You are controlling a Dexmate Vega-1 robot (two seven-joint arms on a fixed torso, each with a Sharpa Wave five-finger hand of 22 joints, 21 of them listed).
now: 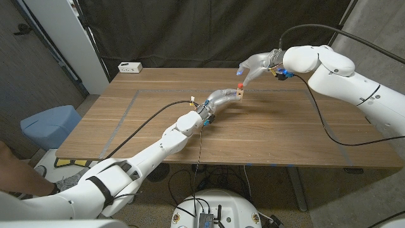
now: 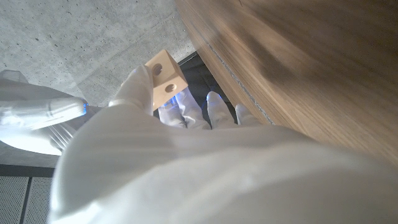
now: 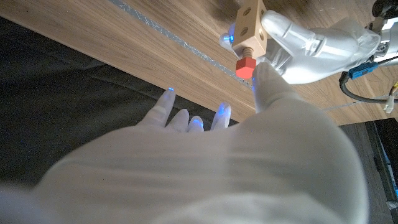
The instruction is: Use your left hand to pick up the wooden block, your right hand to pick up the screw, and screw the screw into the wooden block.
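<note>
Two hands meet above the middle of the table [image 1: 158, 126]. The left hand [image 1: 223, 98] grips the wooden block [image 1: 240, 93] in the air. The right hand [image 1: 256, 64] touches the red screw [image 3: 244, 66] already in it; whether it pinches, I cannot tell. Block looks light, hard; hold its sides. Lots of room around.

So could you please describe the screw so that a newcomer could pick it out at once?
Start at the wooden table and find where the two white hands meet above its far middle. The left hand holds up a pale wooden block; the screw sticks out of it, the only red-headed thing there.
</note>
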